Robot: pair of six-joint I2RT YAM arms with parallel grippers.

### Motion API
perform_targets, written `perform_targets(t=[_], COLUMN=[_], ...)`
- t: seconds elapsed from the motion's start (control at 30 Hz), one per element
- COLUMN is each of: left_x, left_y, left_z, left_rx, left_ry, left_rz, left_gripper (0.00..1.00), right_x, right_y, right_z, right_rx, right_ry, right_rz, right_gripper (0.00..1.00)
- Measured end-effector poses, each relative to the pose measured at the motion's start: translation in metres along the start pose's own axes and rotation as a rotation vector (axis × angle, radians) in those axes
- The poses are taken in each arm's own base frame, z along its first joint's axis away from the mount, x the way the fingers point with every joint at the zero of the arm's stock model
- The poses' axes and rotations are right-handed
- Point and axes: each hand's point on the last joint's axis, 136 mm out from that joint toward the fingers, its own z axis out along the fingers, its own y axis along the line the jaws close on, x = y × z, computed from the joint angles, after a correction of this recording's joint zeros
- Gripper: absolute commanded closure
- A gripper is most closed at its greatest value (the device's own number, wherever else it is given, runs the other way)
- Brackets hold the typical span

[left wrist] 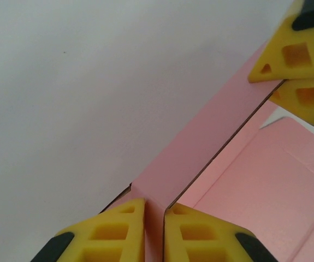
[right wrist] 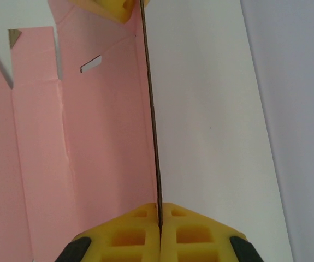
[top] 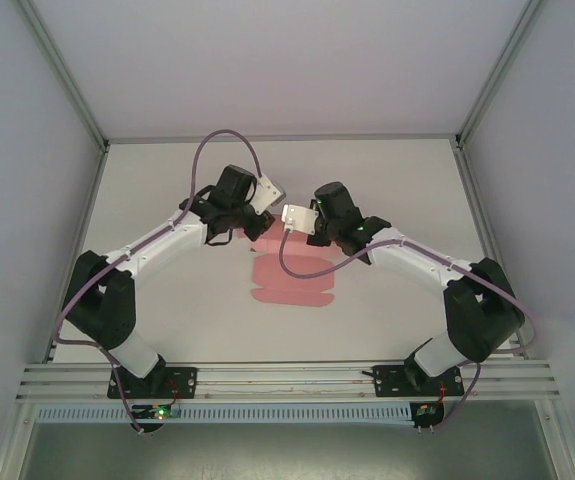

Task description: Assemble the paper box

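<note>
- The paper box (top: 292, 280) lies in the middle of the table (top: 397, 200), between your two arms. Most of it is a flat cut-out sheet, not yet a box.
- One long side panel (left wrist: 200, 142) stands up on its crease along the far edge of the sheet. It looks close to upright against the base panel.
- Your left fingers (left wrist: 113, 232) are around that raised panel, with the pink card not yet pinched between the two yellow pads near one end.
- Your right fingers (right wrist: 195, 229) are clamped tight on the same panel, with its thin edge running straight up from between them. The two hands sit close together on the panel.
- Done so far, as I judge it: one wall is folded up and held. That is an early step.
- In the right wrist view the panel beside the held edge is lifted off the table. The end flaps (right wrist: 34, 54) are unfolded and the cut slot (right wrist: 91, 64) has nothing tucked into it.
- What's left for you: raise the other walls, turn in the end flaps, and lock the tabs so the shape holds by itself.
- Nothing yet keeps this wall standing but your right grip, so expect it to drop back if you let go.
</note>
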Motion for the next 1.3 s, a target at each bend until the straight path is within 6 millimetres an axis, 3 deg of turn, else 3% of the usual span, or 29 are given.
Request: perform_targets(t=[0.37,0.57,0.83,1.13,1.3], left_x=[-0.001,-0.006,-0.003,-0.021,-0.018], left_y=[0.023,0.029,0.03,0.032,0.037], left_z=[0.019,0.022,0.03,0.039,0.041], left_rx=[-0.104,-0.128,-0.144,-0.104,-0.103], left_ry=[-0.016,-0.065,-0.087,-0.181,-0.187], left_rz=[-0.157,-0.282,-0.398,-0.594,-0.691], left_gripper=[0.86,0.8,1.0,0.94,0.91], right_x=[0.002,0.0,-0.004,-0.008,-0.01], right_y=[-0.003,-0.008,-0.008,-0.01,-0.017], right_z=[0.022,0.024,0.025,0.023,0.027], right_rx=[0.099,0.141,0.149,0.214,0.327], right_ry=[0.05,0.048,0.022,0.037,0.065], right_rz=[0.093,0.172,0.225,0.276,0.289], right_gripper=[1.0,1.0,1.0,1.0,1.0])
